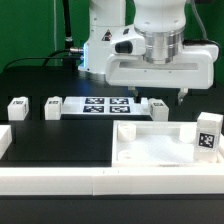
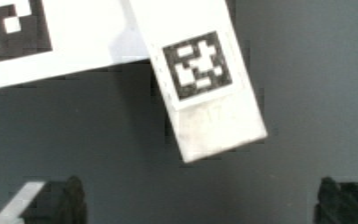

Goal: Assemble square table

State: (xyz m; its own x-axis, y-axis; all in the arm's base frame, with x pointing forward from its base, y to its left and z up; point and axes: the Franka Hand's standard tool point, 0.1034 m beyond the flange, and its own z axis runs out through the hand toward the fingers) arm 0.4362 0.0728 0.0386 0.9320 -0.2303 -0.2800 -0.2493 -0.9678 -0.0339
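Observation:
The square table's top point(image 1: 150, 143), a large white slab with its recessed side up, lies at the front right. A tagged white block point(image 1: 208, 134) stands upright at its right end. Three small white legs lie on the black table: two at the exterior view's left point(image 1: 17, 108) point(image 1: 53, 107) and one point(image 1: 158, 107) beside the marker board. My gripper point(image 1: 166, 97) hangs open just above that last leg. In the wrist view the leg point(image 2: 208, 95) lies slanted with its tag up, ahead of the open gripper point(image 2: 194, 205). Nothing is between the dark fingertips point(image 2: 43, 202).
The marker board point(image 1: 105, 105) lies flat at the middle back; its corner point(image 2: 34, 35) shows in the wrist view. Long white border rails run along the front point(image 1: 90, 180) and the exterior view's left point(image 1: 4, 141). The robot's base point(image 1: 105, 40) stands behind.

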